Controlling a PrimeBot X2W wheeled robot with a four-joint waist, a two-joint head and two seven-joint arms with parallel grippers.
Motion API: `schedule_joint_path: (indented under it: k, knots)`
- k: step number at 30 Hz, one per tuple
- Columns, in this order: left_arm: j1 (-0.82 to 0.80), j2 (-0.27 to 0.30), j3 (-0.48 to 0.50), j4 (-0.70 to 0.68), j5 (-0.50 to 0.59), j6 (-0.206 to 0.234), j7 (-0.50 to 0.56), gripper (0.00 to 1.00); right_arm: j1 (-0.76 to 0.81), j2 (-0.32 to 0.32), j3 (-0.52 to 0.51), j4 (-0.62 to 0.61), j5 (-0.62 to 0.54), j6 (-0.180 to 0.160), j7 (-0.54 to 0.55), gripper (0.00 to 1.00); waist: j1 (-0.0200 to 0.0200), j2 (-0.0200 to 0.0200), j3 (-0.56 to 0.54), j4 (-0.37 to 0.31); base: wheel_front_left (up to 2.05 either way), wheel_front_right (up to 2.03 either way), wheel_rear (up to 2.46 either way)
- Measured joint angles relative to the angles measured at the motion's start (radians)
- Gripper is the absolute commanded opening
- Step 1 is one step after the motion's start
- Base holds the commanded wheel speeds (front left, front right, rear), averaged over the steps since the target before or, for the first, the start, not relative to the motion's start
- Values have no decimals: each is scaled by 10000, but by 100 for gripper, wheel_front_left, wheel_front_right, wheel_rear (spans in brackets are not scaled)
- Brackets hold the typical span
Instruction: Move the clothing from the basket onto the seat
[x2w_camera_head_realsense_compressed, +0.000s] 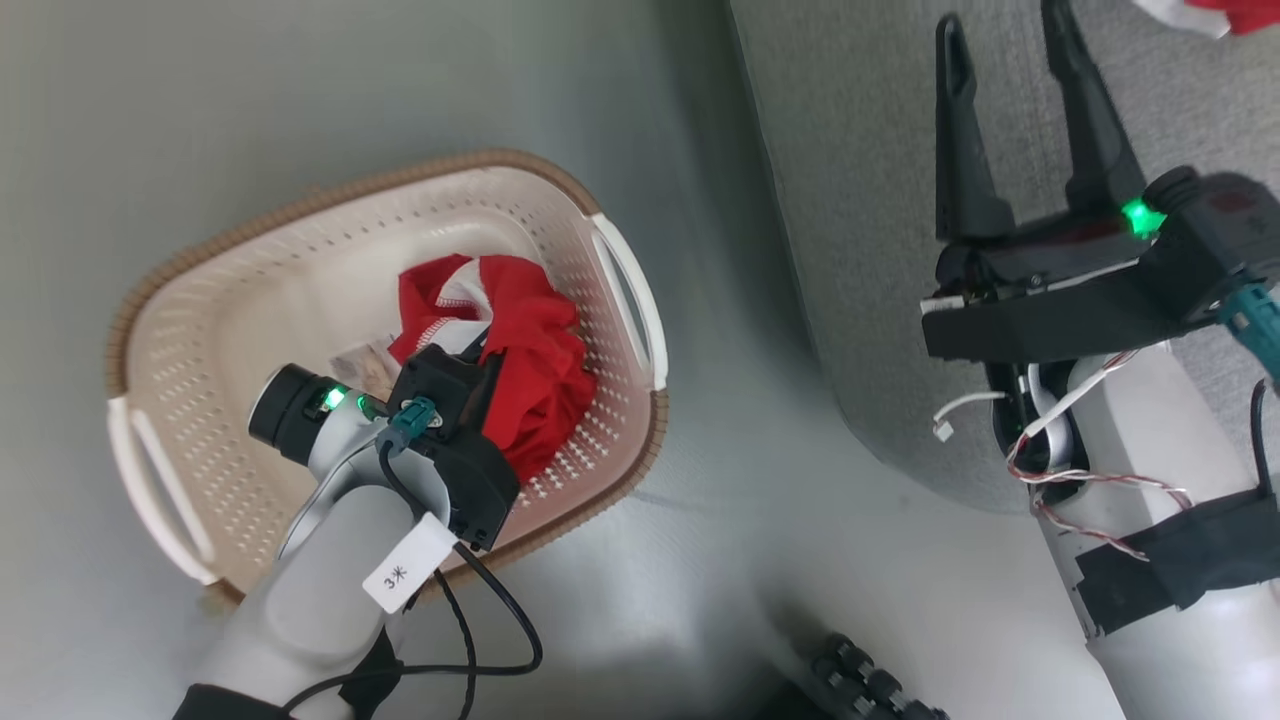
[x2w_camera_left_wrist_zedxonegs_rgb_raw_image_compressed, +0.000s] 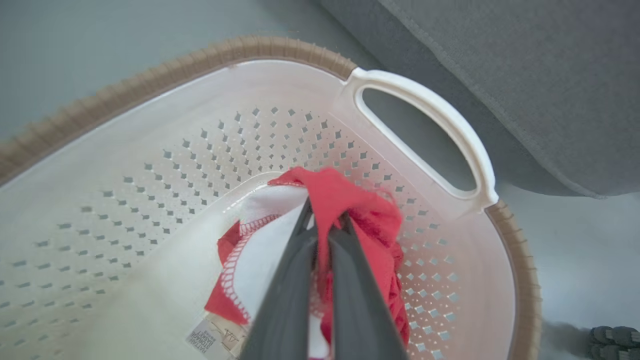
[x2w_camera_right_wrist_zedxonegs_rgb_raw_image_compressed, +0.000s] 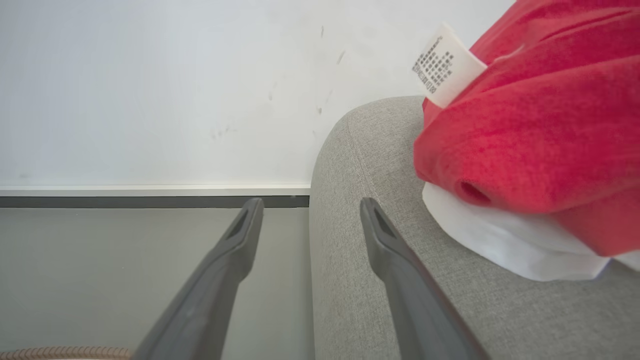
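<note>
The left gripper (x2w_camera_left_wrist_zedxonegs_rgb_raw_image_compressed: 324, 222) reaches down into the basket (x2w_camera_head_realsense_compressed: 250, 300). Its two dark fingers are pressed together on a fold of the red clothing (x2w_camera_head_realsense_compressed: 535, 370), which bunches up between the tips in the left wrist view. The garment lies crumpled inside the basket, toward the wall nearest the seat (x2w_camera_head_realsense_compressed: 860, 200). It is red, with a white band edged in red stitching. Whether the pinched fold is raised off the rest of the heap is hard to judge from these angles. A paper label (x2w_camera_left_wrist_zedxonegs_rgb_raw_image_compressed: 215, 337) shows inside the basket just beside the cloth. The basket stands on the grey floor (x2w_camera_head_realsense_compressed: 200, 100) near the seat's rounded edge, with one white loop handle (x2w_camera_left_wrist_zedxonegs_rgb_raw_image_compressed: 430, 115) turned toward it.

The right gripper (x2w_camera_head_realsense_compressed: 1003, 25) hovers over the seat's edge, fingers spread wide apart with nothing between them. Another red garment (x2w_camera_right_wrist_zedxonegs_rgb_raw_image_compressed: 525, 125) with white trim rests on the seat cushion just beside that gripper, not touching it. A small white sewn-in label (x2w_camera_right_wrist_zedxonegs_rgb_raw_image_compressed: 442, 65) sticks up from it. Beyond the seat a pale wall (x2w_camera_right_wrist_zedxonegs_rgb_raw_image_compressed: 150, 75) meets the floor.
</note>
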Motion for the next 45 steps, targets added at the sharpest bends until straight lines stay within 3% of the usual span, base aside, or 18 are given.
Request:
schedule_joint_path:
  k: [18, 30, 45]
  knots:
    - [-548, -311, -132, -598, -151, -265, -399, 0, 1047, -178, -320, 1078, -29, 182, 0, 100, -1, 0, -2215, 1443, 0, 0, 0]
    - [-835, -282, -121, -838, -244, -353, -405, 0, 2096, -297, -571, 1484, -29, 190, 0, 100, 0, -1, -3819, 2368, 0, 0, 0]
    - [-820, -245, -132, -880, -798, -439, -407, 0, 3046, -242, -477, 1992, -29, 449, 2, 100, 0, -1, -5857, 3242, 0, 0, 0]
